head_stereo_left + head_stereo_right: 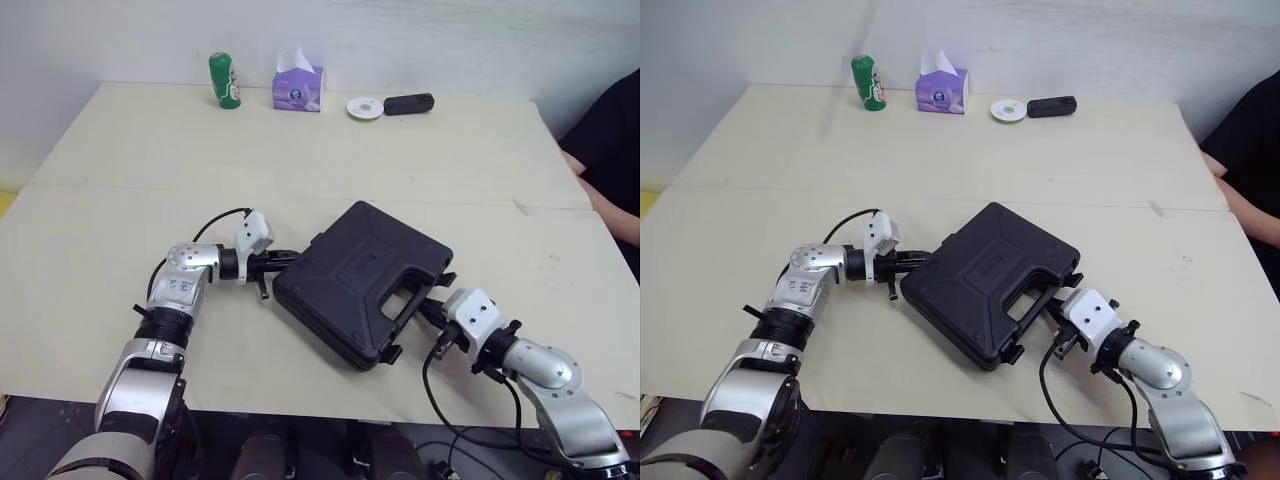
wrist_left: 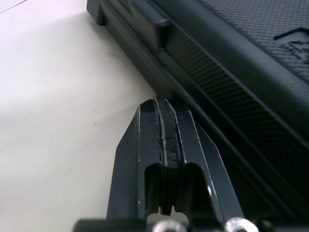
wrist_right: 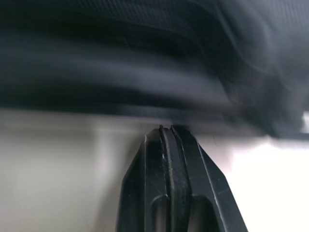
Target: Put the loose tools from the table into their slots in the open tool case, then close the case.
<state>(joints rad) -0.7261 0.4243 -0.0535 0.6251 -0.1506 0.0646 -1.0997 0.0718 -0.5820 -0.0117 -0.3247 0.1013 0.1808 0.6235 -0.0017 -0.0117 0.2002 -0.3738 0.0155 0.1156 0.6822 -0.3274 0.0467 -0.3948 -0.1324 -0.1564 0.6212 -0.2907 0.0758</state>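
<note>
- Tabletop (image 1: 120,160): the tool case (image 1: 350,270) lies on it near 6 o'clock, lid down, handle side facing 4 o'clock.
- Tool case: closing looks nearly done, I judge; I should push evenly from both sides so the case neither spins nor skids.
- Left gripper (image 1: 285,260): jaws pressed together, holding nothing; tips against the case's 9 o'clock edge.
- Right gripper (image 1: 428,308): jaws pressed together, holding nothing; tips by the handle, 4 o'clock.
</note>
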